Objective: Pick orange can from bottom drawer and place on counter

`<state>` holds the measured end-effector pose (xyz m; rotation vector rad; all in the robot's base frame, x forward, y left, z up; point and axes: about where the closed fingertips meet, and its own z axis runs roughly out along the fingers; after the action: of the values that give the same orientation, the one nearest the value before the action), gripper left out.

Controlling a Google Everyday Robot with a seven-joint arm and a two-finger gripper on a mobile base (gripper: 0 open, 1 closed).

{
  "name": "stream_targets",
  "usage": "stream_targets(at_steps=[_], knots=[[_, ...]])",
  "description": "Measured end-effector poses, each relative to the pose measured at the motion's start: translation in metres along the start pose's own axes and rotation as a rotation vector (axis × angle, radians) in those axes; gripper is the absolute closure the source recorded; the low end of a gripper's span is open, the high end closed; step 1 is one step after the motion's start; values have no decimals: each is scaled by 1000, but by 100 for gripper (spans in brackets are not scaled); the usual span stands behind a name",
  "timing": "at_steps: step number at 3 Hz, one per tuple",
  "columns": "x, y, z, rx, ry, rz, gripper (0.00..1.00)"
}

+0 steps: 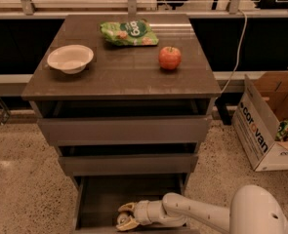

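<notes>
On the counter (119,84) the bowl (70,58) sits at nine o'clock, the bag (129,33) at twelve and the apple (169,58) at two, all apart. Beneath the two upper drawers (124,129) the bottom drawer (104,196) juts forward, with the gripper (126,216) inside it at six o'clock. A cardboard box (260,126) stands on the floor (26,174) at three o'clock from the drawers.

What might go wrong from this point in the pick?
The tool sits low in the bottom drawer, and the orange can is between its closed fingers. The middle drawer hangs close above the arm; a straight lift may strike it. The counter already holds a bowl, a green bag and an apple, so a careless placement may knock one.
</notes>
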<state>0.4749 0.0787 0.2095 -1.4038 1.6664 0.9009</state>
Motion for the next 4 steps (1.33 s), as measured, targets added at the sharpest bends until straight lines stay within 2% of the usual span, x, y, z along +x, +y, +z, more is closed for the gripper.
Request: stream_targets(at_steps=[1, 2, 3, 4], knots=[[-8, 2, -6, -25, -15, -14, 100], [-35, 0, -23, -26, -44, -46, 100], [-83, -1, -64, -39, -91, -84, 100], [-137, 7, -114, -104, -83, -135, 100]])
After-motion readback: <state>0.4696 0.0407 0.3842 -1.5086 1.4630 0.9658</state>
